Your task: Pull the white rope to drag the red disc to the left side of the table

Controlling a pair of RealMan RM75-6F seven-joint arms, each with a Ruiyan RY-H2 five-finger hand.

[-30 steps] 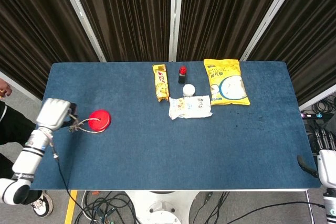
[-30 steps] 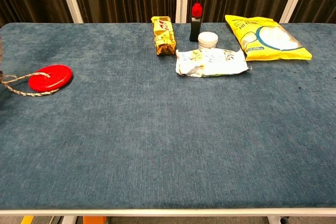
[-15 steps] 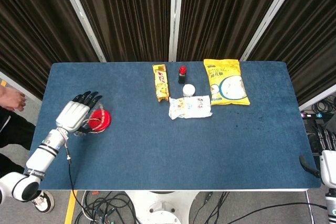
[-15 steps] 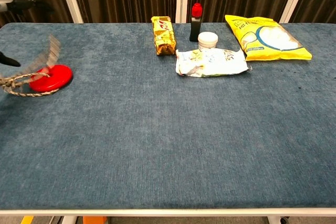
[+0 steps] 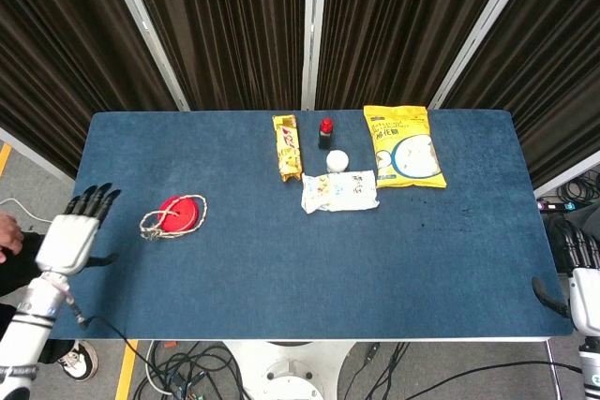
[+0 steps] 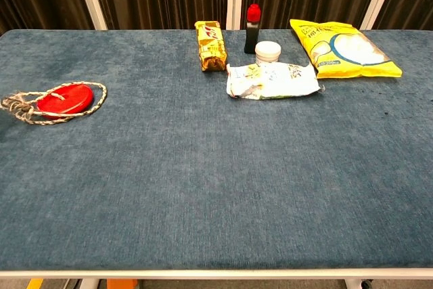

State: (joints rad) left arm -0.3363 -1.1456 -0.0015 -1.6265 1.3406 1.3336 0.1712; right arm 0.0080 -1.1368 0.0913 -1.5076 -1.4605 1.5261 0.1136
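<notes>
My left robot hand (image 5: 67, 239) hangs off the bench's left edge, fingers spread apart, holding nothing; half a second ago it was just left of the disc. My right robot hand (image 5: 583, 280) shows only partly at the right border, open and holding nothing. The bench (image 5: 281, 269) is blue cloth, with dark curtains (image 5: 225, 25) behind. The red disc (image 6: 65, 99) lies flat near the left side, unmoved, and the white rope (image 6: 27, 108) now loops loosely around it. Snack packets sit close together at the far middle.
</notes>
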